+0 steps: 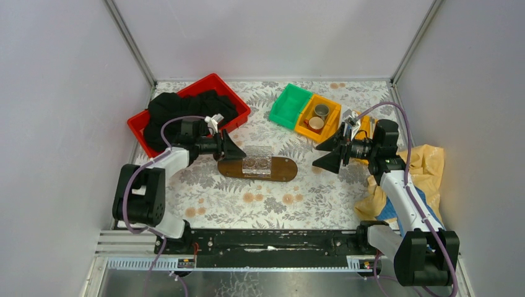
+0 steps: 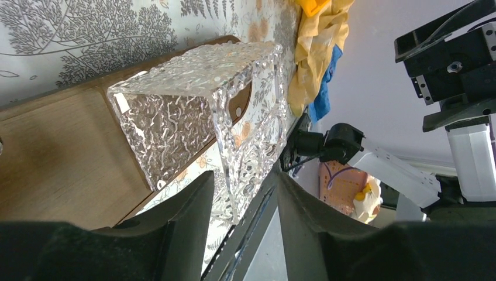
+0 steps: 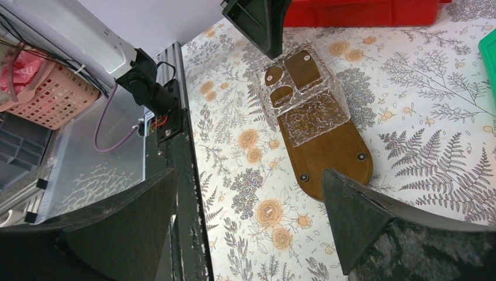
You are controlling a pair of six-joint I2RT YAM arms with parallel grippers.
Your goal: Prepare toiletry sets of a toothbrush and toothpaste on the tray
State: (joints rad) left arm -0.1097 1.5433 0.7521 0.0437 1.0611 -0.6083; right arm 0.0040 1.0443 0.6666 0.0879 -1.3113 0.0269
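At the tray's (image 1: 282, 168) left end, we see the left claw (image 1: 238, 147) released, fingers apart by the clear holder (image 1: 257, 164). The right claw (image 1: 323, 154) hangs wide open, empty, nearby.

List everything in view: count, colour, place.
table: 1, floral print, under everything
tray: 1, dark brown, table centre
clear holder: 1, transparent, on the tray
crate: 1, red, far left
black cloth: 1 heap, in the crate
green bin: 1, far centre
orange bins: 2, one right of the green bin, one farther right
cups: 2, grey and tan, in the orange bin next to the green bin
yellow cloth: 1, right edge
blue cloth: 1, under the yellow cloth
toothbrush, toothpaste: none visible
left hand: 1, black, open, at the holder's left end
right hand: 1, black, open, empty, right of the tray
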